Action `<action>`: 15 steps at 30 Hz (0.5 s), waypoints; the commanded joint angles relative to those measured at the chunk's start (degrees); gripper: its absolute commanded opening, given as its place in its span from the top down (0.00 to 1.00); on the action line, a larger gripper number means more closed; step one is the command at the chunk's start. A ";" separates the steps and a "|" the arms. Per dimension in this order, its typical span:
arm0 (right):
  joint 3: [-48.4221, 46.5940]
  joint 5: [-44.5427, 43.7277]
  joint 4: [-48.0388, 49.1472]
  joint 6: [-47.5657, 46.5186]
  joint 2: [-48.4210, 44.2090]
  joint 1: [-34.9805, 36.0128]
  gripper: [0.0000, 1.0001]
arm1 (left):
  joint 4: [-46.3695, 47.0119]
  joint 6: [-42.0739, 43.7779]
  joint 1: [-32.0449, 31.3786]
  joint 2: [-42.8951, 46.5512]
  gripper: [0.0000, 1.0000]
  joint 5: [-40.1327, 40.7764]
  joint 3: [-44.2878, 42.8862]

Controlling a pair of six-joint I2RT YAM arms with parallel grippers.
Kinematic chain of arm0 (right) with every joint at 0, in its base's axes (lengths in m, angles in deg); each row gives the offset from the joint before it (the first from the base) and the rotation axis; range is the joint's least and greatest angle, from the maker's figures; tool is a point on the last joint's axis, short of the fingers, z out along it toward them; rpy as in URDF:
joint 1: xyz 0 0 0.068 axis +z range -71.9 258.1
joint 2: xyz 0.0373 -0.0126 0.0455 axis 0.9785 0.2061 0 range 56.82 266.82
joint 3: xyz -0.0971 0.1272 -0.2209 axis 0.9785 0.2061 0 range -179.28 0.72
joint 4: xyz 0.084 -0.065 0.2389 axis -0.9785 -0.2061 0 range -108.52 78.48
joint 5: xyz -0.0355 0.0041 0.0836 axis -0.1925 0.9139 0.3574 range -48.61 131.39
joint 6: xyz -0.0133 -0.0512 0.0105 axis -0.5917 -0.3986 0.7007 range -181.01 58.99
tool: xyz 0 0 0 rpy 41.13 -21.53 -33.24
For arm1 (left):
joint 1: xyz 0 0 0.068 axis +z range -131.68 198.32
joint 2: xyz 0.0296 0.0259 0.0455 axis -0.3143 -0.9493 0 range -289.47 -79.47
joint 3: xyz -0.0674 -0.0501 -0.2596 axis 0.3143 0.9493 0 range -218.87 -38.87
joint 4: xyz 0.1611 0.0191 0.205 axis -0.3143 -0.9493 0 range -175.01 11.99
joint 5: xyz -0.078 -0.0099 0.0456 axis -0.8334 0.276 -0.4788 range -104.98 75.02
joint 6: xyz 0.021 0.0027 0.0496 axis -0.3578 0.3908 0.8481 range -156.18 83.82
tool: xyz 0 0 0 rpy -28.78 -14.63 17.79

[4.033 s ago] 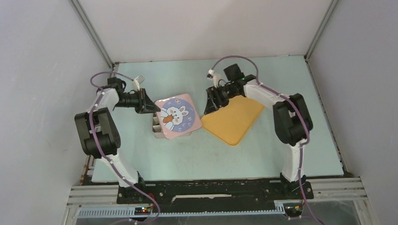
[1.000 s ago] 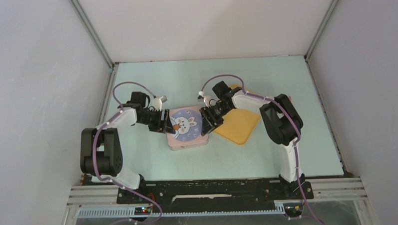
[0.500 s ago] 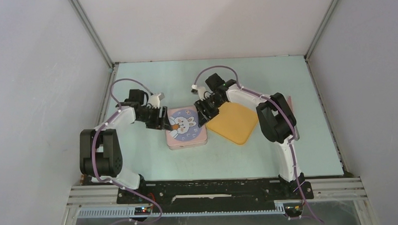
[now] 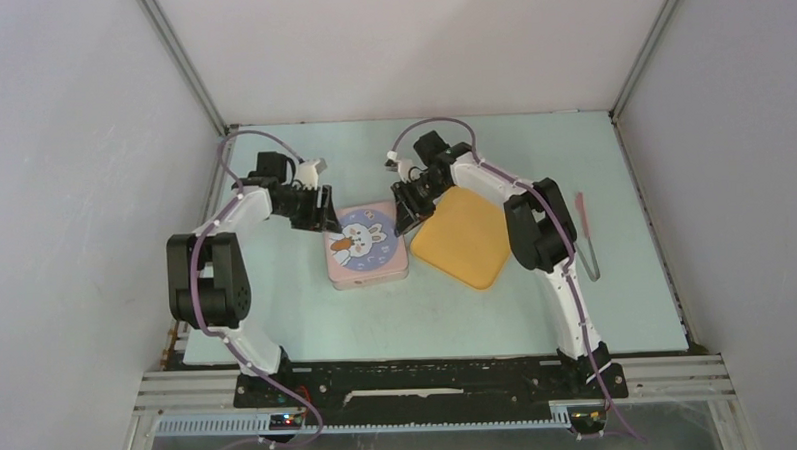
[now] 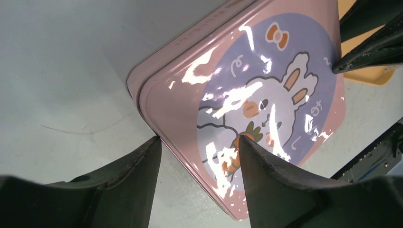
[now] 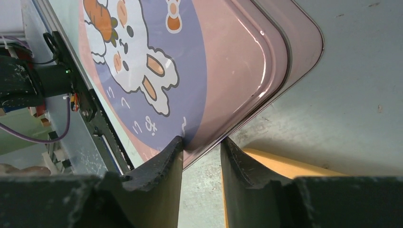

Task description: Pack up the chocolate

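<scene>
One pink bunny tin (image 4: 366,244), lid on, contents hidden; chocolate not visible. Left gripper (image 5: 199,140): jaws spread, astride the tin's far-left corner. Right gripper (image 6: 200,141): jaws narrow astride the far-right rim, grip uncertain. One orange tray (image 4: 462,237) just beside.

Left arm (image 4: 236,213), right arm (image 4: 488,182): white rounded links between bulky black joint housings (image 4: 201,282). Purple cable (image 4: 246,140) runs along each arm and loops free above wrist. Small white block (image 4: 308,170) beside each wrist. Both bases sit on one long black plate (image 4: 420,384). Left gripper (image 5: 197,140): two matte black fingers (image 5: 128,180), broad at root, tapering to blunt tips. Right gripper (image 6: 202,140): same black fingers (image 6: 157,175), surface grainy, greyish dust along edges.
</scene>
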 commanded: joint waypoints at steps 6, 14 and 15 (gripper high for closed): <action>-4.27 -4.44 0.24 0.81 6.89 0.30 0.65 | 2.28 -0.73 -0.50 -6.21 0.38 2.01 -8.40; -5.35 -3.95 -0.22 1.32 9.36 -0.80 0.66 | 3.68 -1.89 -2.12 -11.41 0.38 2.06 -11.25; -5.68 -4.36 -0.59 1.14 9.39 -0.82 0.65 | 3.84 -2.26 -2.44 -12.09 0.38 1.71 -11.56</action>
